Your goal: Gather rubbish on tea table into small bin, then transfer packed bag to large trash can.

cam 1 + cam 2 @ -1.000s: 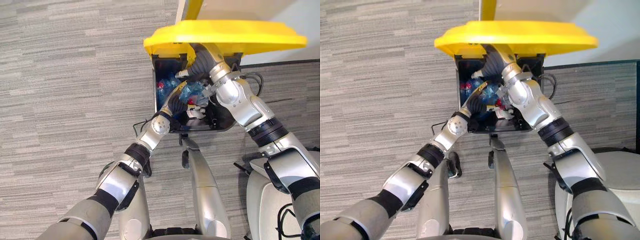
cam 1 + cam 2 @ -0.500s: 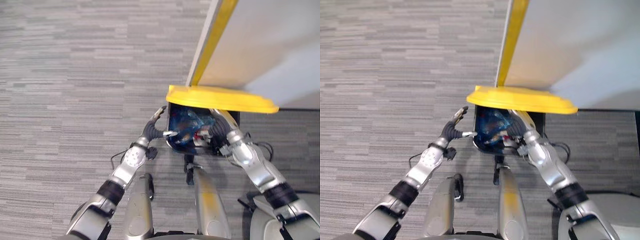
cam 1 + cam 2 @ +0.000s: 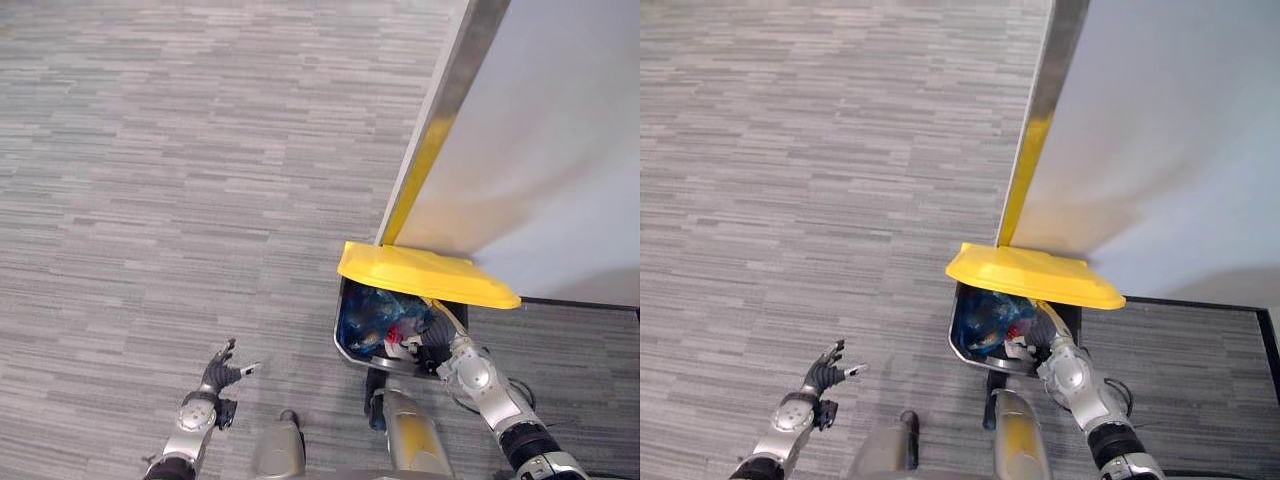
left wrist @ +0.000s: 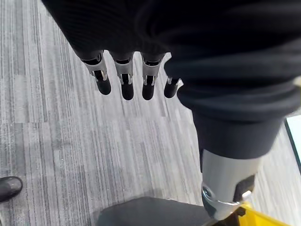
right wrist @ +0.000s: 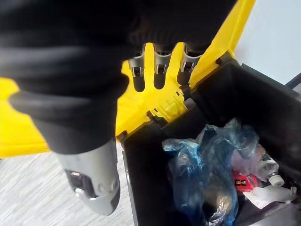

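The large black trash can stands on the floor with its yellow lid partly raised. The packed blue bag lies inside it, with a red scrap and white bits beside it, also seen as the blue bag in the right wrist view. My right hand reaches in at the can's near rim under the lid, and its straight fingers rest against the lid's yellow underside, holding nothing. My left hand hovers open over the carpet, well left of the can, its fingers spread and empty.
A pale wall panel with a yellow-striped edge rises right behind the can. Grey striped carpet stretches to the left and ahead. A dark mat lies right of the can. A dark shoe tip shows on the carpet.
The camera has pulled back and the whole scene has shifted. My left hand has come out of the can and swung left over the carpet. The lid sits lower over the bag.
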You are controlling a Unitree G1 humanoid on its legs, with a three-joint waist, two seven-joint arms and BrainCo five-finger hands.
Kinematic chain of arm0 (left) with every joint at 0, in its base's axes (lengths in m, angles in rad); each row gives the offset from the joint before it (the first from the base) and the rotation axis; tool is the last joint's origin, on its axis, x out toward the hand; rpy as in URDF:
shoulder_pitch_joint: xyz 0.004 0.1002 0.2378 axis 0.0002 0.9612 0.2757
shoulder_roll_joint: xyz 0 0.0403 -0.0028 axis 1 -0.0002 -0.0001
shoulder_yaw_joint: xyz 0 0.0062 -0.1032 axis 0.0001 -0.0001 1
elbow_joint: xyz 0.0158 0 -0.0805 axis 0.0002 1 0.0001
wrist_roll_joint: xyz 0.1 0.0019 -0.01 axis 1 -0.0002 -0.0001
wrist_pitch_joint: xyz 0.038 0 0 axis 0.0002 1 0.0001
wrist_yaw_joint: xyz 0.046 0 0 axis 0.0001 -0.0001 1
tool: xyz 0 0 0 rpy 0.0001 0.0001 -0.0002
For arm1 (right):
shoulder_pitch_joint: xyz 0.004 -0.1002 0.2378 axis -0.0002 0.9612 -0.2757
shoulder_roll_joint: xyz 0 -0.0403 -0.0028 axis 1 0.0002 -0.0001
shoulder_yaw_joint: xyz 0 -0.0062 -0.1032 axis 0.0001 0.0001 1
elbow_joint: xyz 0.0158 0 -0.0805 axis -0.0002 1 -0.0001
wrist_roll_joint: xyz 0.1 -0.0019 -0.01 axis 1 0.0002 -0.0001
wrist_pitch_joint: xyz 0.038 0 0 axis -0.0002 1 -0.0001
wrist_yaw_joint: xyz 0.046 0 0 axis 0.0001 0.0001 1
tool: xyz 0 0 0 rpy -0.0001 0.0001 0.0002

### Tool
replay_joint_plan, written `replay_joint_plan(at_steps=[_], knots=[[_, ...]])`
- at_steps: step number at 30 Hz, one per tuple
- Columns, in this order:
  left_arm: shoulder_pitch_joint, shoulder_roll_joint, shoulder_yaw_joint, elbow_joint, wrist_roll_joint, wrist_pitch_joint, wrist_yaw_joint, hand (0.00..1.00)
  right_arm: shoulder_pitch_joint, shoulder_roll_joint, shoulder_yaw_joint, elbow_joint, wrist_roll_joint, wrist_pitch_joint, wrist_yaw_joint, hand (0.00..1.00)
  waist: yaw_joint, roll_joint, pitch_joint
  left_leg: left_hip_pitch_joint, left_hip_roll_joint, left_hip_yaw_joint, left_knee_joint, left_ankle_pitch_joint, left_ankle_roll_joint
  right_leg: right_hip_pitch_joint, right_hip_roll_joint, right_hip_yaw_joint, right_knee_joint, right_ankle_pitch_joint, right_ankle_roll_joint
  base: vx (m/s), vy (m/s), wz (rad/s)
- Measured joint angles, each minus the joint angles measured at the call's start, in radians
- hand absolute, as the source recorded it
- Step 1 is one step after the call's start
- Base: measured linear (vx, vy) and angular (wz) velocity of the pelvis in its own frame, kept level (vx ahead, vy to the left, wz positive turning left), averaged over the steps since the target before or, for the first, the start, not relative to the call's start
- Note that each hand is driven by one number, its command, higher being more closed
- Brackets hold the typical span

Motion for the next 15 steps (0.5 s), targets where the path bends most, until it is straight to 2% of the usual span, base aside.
replay_joint_plan(at_steps=[3,7,11,13,14,15], knots=[[0.029,-0.002,0.018,0.014,0.002,0.008,0.000,0.00,0.002,0.016,-0.003,0.047,0.000,0.002,0.000,0.00,-0.001,-0.015,-0.021,0.025,0.000,-0.002,-0.016,0.005,-0.001,0.022,0.003,0.000,-0.014,0.004,0.003,0.00,0.000,0.00],[0.039,-0.022,0.046,0.042,0.002,0.015,0.000,0.00,0.004,0.032,-0.003,0.079,0.001,0.004,0.000,0.00,-0.001,-0.020,-0.024,0.065,0.001,0.004,-0.025,0.006,-0.002,0.052,0.013,0.011,-0.015,0.005,0.003,-0.01,-0.013,-0.09],[0.043,-0.041,0.060,0.047,0.001,0.020,0.001,0.00,0.004,0.069,-0.002,0.088,0.002,0.020,-0.001,0.00,-0.001,-0.040,-0.012,0.073,-0.002,0.036,0.002,0.000,0.005,0.053,0.015,0.043,-0.011,0.027,0.037,-0.06,0.011,-0.23],[0.036,-0.049,0.060,0.047,0.000,0.021,0.001,0.00,0.032,0.085,-0.002,0.088,0.004,0.020,-0.002,0.00,-0.001,-0.058,-0.001,0.066,-0.015,0.054,0.040,-0.008,0.018,0.046,0.006,0.065,-0.006,0.052,0.079,-0.16,0.040,-0.34],[0.030,-0.060,0.065,0.046,0.000,0.021,0.001,0.00,0.048,0.085,-0.002,0.087,0.011,0.020,-0.003,0.00,-0.002,-0.063,0.001,0.057,-0.020,0.069,0.048,-0.009,0.026,0.041,0.012,0.091,-0.036,0.093,0.145,-0.19,0.058,-0.51],[0.031,-0.070,0.077,0.042,0.000,0.021,0.002,0.00,0.055,0.087,-0.002,0.087,0.011,0.021,-0.002,0.00,0.004,-0.059,0.000,0.051,0.001,0.092,0.044,0.002,0.042,0.038,0.023,0.099,-0.060,0.114,0.163,-0.25,-0.029,-0.58]])
